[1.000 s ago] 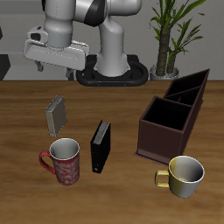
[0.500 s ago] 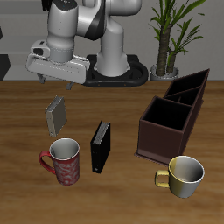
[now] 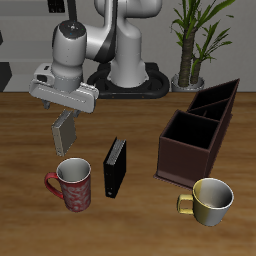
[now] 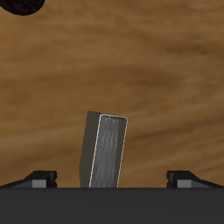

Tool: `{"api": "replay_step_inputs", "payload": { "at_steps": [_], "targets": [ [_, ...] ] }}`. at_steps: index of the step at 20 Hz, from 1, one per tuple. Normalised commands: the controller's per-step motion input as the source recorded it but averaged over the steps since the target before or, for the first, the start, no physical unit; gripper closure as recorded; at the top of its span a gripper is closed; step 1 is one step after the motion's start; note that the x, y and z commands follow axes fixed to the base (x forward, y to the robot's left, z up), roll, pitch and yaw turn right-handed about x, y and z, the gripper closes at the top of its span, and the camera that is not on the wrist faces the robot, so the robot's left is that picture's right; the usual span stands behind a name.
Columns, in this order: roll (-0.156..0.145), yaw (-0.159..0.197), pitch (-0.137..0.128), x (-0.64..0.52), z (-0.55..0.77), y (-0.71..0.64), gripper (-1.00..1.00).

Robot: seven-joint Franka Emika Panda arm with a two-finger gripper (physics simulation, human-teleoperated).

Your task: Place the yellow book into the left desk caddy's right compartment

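The yellow book (image 3: 65,131) stands upright on the wooden table, behind the red mug; in the wrist view (image 4: 107,153) its greyish page edges face the camera. My gripper (image 3: 62,109) is open and empty just above the book's top, with its fingers (image 4: 40,178) spread wide on either side of it (image 4: 112,179). The left desk caddy (image 3: 190,146), a dark maroon boxy organizer with several compartments, stands well across the table from the book.
A black upright book (image 3: 115,166) and a red mug (image 3: 73,184) stand close in front of the yellow book. A yellow-white mug (image 3: 210,198) sits in front of the boxy caddy. A potted plant (image 3: 190,40) stands farther back.
My gripper has come down and forward from near the robot's base until it is directly over the yellow book. Nothing on the table has moved.
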Motion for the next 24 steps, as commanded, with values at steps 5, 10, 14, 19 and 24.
{"api": "replay_step_inputs", "payload": {
  "at_steps": [5, 10, 14, 19, 24],
  "targets": [
    [-0.021, -0.041, 0.049, -0.01, -0.37, -0.11, -1.00],
    [-0.008, -0.021, 0.059, 0.05, -0.42, -0.07, -1.00],
    [0.005, -0.033, 0.032, -0.01, -0.28, -0.07, 1.00],
    [-0.022, -0.046, 0.001, -0.05, -0.01, -0.08, 1.00],
    [0.021, -0.001, -0.034, -0.03, 0.23, 0.12, 1.00]
  ]
}}
